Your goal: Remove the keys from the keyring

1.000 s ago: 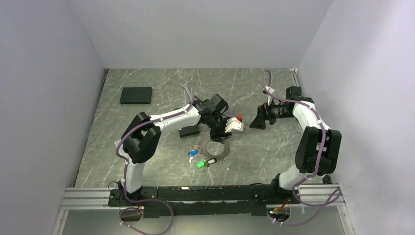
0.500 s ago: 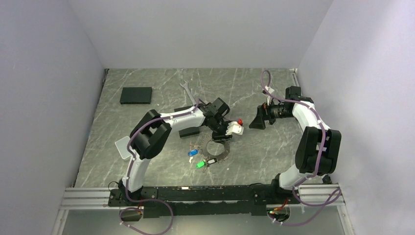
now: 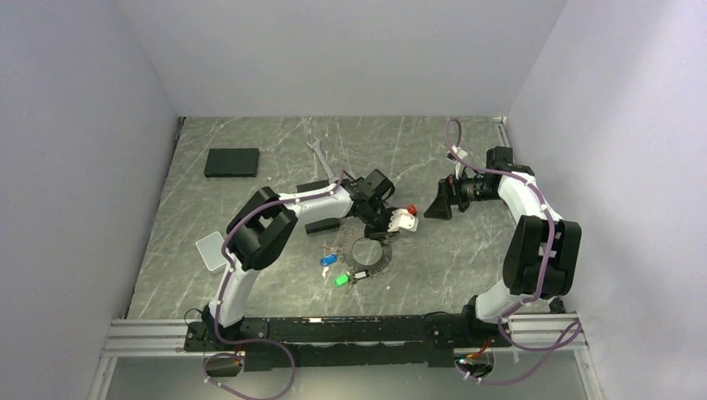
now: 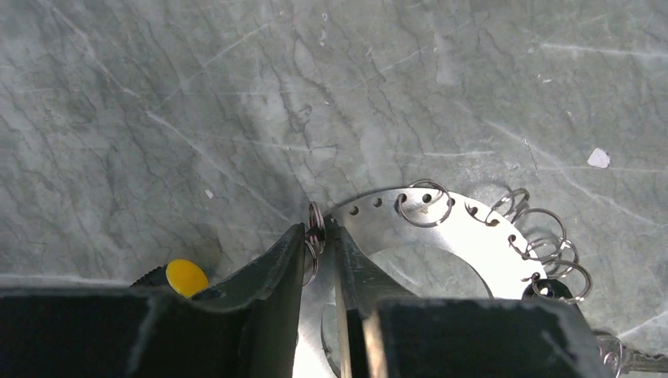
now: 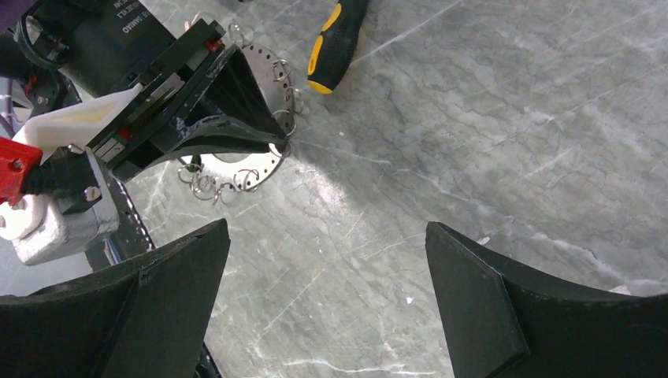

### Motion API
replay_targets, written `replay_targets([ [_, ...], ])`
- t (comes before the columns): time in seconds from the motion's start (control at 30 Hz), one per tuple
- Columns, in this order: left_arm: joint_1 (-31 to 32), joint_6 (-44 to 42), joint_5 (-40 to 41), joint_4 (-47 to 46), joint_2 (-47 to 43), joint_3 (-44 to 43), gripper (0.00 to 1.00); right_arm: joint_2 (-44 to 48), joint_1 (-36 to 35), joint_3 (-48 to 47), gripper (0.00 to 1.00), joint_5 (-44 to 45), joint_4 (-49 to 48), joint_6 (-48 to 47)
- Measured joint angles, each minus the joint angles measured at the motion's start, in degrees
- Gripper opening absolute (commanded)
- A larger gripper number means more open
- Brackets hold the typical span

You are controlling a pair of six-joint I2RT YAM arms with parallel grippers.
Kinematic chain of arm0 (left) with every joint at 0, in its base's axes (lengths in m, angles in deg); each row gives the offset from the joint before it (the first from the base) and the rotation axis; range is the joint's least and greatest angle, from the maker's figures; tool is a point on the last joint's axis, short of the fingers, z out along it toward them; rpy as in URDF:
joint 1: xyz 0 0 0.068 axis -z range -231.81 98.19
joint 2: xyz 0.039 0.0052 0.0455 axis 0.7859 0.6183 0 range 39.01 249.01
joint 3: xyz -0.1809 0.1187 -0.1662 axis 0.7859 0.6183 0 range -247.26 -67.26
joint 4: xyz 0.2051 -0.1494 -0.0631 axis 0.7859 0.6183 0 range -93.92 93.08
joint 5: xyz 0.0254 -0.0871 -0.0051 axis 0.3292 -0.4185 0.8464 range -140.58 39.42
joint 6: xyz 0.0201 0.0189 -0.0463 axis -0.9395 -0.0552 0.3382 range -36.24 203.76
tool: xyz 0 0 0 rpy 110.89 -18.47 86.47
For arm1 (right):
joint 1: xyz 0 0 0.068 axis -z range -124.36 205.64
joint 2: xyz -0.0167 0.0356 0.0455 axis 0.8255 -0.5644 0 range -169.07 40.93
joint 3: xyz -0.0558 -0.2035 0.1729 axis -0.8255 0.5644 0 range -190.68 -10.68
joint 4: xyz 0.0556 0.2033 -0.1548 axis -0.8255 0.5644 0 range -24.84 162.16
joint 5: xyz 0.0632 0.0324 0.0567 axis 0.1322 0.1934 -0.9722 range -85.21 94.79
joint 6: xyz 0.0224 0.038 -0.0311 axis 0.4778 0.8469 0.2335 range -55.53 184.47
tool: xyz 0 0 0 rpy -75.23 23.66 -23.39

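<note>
**A:** State of the left gripper (image 4: 319, 236)?

**B:** Pinched nearly together on the far rim of the keyring (image 4: 441, 228), right at a small wire loop (image 4: 316, 222). Ring lying near the middle of the table (image 3: 450, 283), maybe tipped up a little at the pinch; cannot tell.

**A:** And the right gripper (image 5: 327, 236)?

**B:** Spread wide, holding nothing. Hanging above the table just to the right, aimed at the left one.

**A:** Keys?

**B:** Blue key (image 3: 328, 260) and green key (image 3: 341, 281) at the near left side of the ring, across the hole from the pinch. Hard to see from above how fastened.

**A:** Likely trouble?

**B:** Only a judgement: a narrow bite on a thin plate, so could slip off on any lift or twist. Might also snag the loose loops (image 4: 543, 240) crowding the rim and drag the whole ring without freeing anything. Could swing the keys away from the open gripper, too. Worth minding the screwdriver (image 5: 335, 43) near the ring; easy to knock.

**A:** Surface?

**B:** Grey, marbled, smooth-looking, with glare. Probably slick, so little to brace the ring against a sideways pull.

**A:** Room?

**B:** Plain pale walls on three sides. Black box (image 3: 232, 162) at the far left, spanner (image 3: 318, 152) toward the back, white scrap (image 4: 599, 157) left of the ring.
</note>
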Motion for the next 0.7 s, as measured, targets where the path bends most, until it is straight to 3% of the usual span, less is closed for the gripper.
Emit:
replay_targets([
  [0.17, 0.6, 1.6, 0.4, -0.7, 0.0, -0.5, 0.01, 0.0, 0.0, 0.0, 1.00, 0.0, -0.8, 1.3],
  [0.7, 1.0, 17.0, 6.1, 5.1, -3.8, -4.6, 0.00, 6.4, 0.2, 3.3, 1.00, -1.6, -13.8, 15.3],
])
